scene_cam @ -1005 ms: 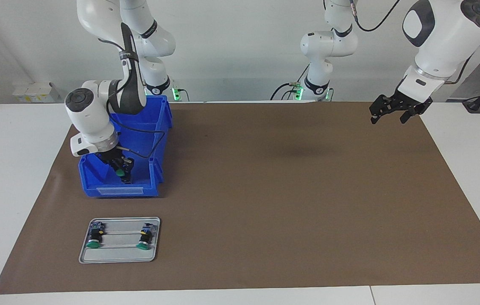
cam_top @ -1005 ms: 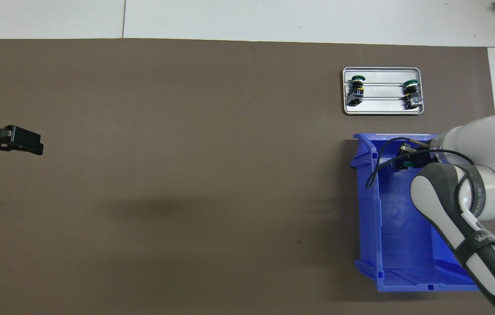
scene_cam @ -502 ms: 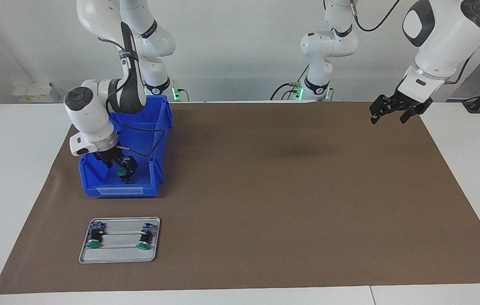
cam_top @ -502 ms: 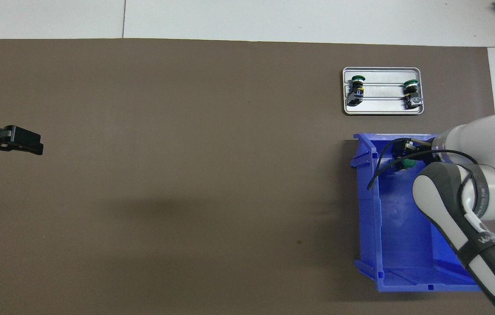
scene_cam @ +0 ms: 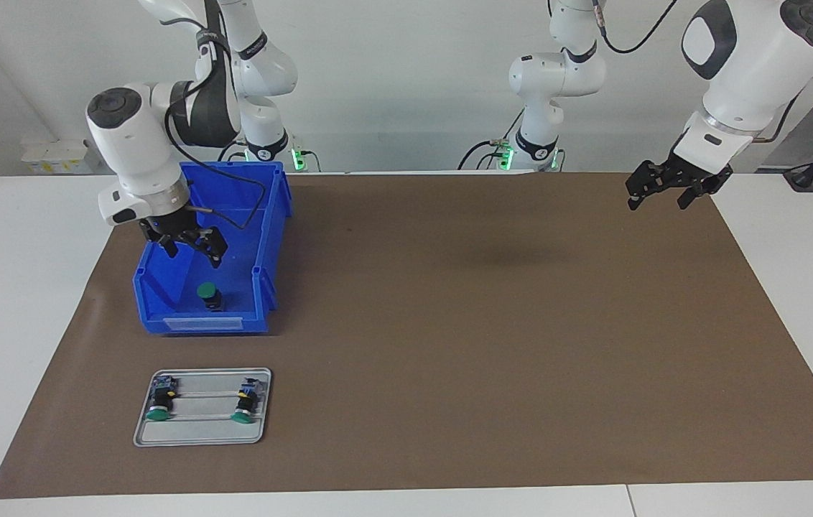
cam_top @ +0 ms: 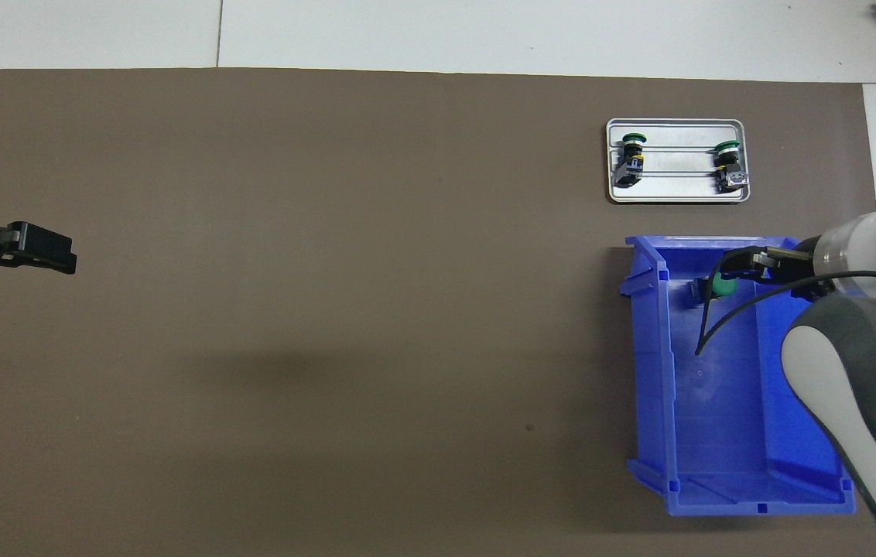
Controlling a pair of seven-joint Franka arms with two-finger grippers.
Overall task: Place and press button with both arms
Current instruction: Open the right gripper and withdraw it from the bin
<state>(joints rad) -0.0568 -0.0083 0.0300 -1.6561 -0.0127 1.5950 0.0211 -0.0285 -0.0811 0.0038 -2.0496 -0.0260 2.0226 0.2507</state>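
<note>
The blue bin (scene_cam: 263,237) holds one button (scene_cam: 207,293); the right gripper (scene_cam: 189,244) hangs spread above it, the left gripper (scene_cam: 669,188) spread too; the tray (scene_cam: 202,433) carries two more

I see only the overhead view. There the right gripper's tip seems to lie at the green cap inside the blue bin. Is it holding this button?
Observer: No. The facing view shows the right gripper open and raised over the blue plastic bin, apart from the small green-capped black push-button.
Operator: How is the button resting?
Observer: It stands upright on the bin's floor, with the green cap on top.
Operator: And is the left gripper low, at the table?
Observer: No. The left gripper waits open in the air, over the edge of the brown mat at the left arm's end.
</note>
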